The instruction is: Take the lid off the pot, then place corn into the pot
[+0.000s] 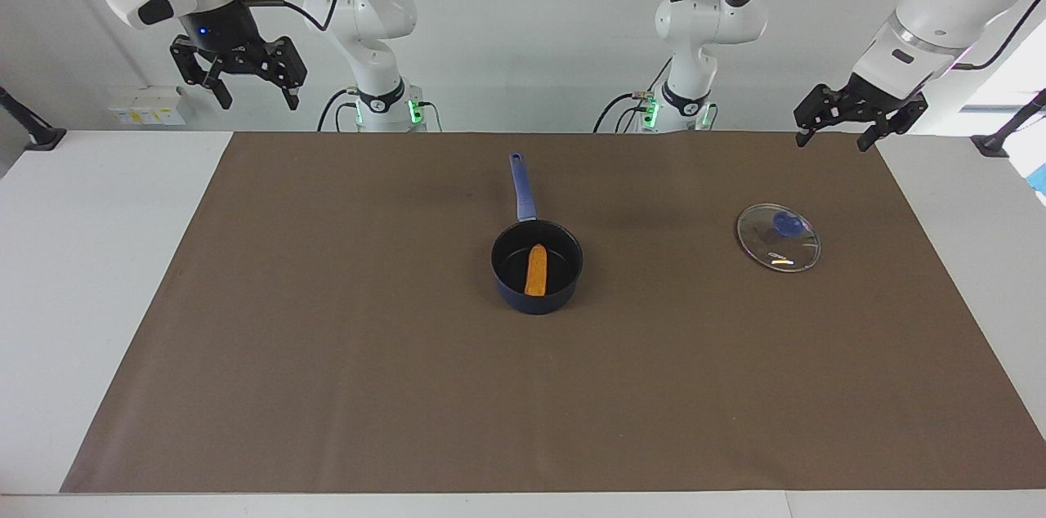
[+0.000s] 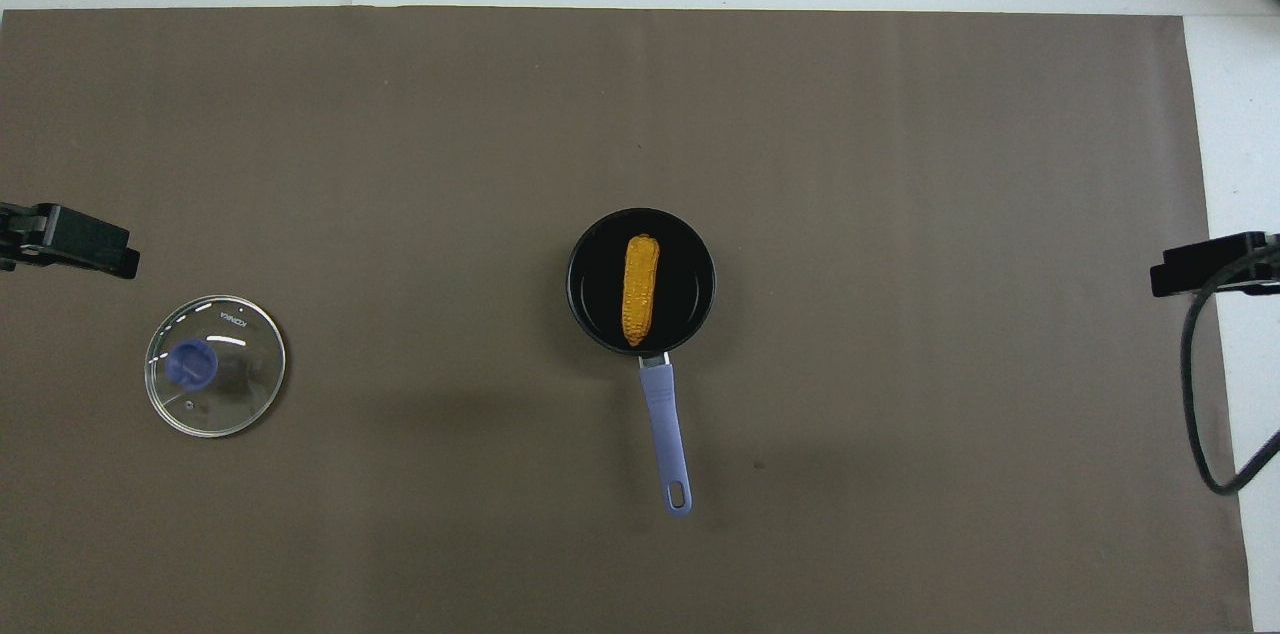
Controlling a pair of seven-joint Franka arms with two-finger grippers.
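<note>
I see the corn [image 1: 536, 270] lying in the pot [image 1: 537, 265] mid-surface, the lid [image 1: 779, 237] flat toward the left arm's end. Left pincer [image 1: 835, 137] and right pincer [image 1: 255, 91] hang spread, empty; the right arm is just starting inward.

One camera sits high across the tabletop [image 1: 106, 273], facing the robots; another looks steeply down from above their end. Both share the brown mat [image 1: 343, 355].

From my station I can make out only one marking: small white lettering on the glass of the lid [image 2: 215, 366], near its rim. I can't read the word itself.
</note>
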